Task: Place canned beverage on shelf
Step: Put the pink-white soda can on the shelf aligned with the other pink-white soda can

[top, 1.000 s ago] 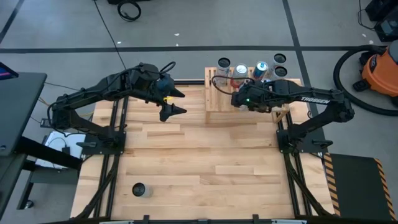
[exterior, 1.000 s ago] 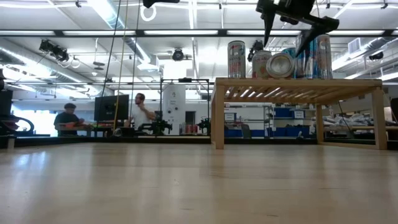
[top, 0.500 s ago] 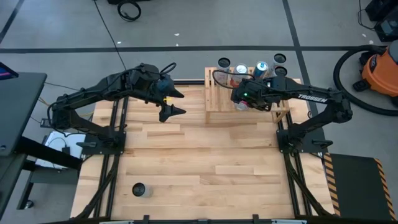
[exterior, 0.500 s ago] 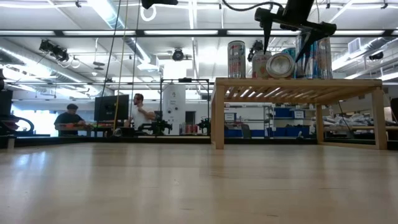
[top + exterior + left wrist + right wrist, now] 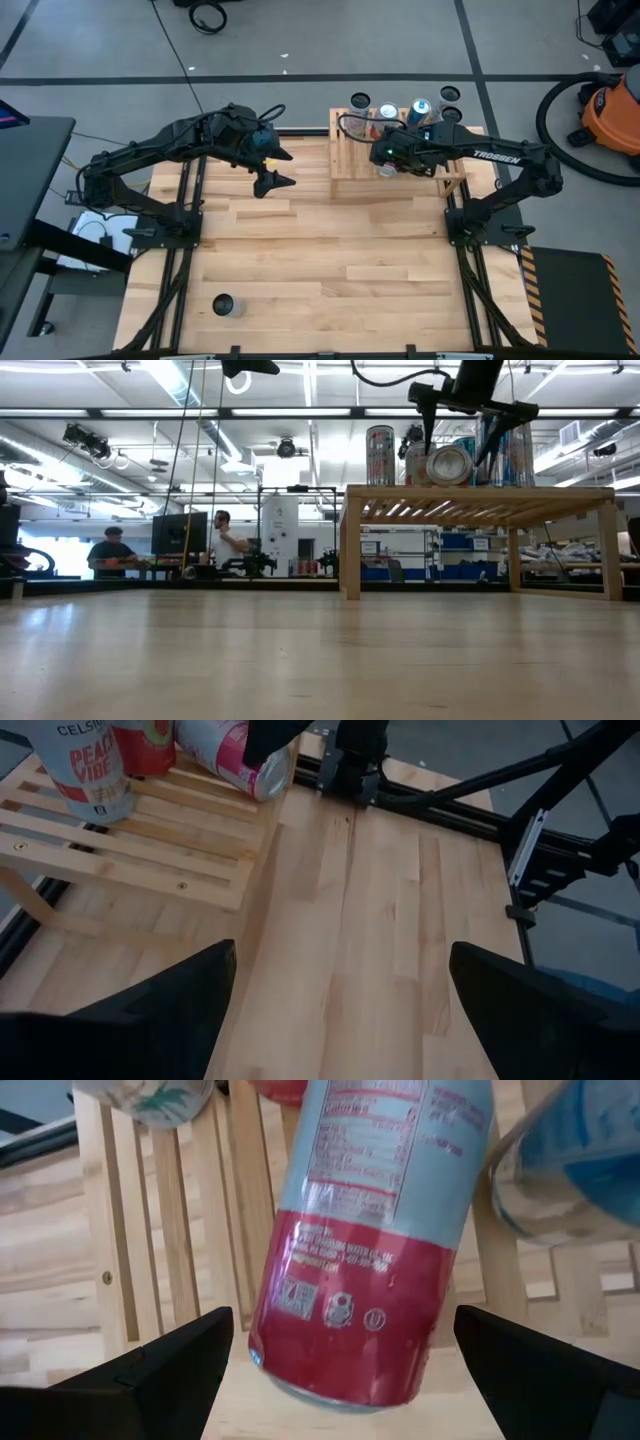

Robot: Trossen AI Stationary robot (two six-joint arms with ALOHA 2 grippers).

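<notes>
Hovering over the shelf (image 5: 352,158), the right gripper (image 5: 335,1365) has moved onto a fallen can (image 5: 375,1230), fingers apart. Righting it looks next. The left gripper (image 5: 277,168) waits, open

one wooden shelf (image 5: 345,165), one lying can (image 5: 448,465) on it, about five upright cans (image 5: 388,112), exact count unclear, one dark cylinder (image 5: 224,305) on the table (image 5: 330,270), two robot arms (image 5: 150,155), two people (image 5: 107,552) behind

Grey floor (image 5: 330,40) with dark seams at top, orange vacuum (image 5: 612,112) upper right, ceiling strip lights (image 5: 180,385).
</notes>
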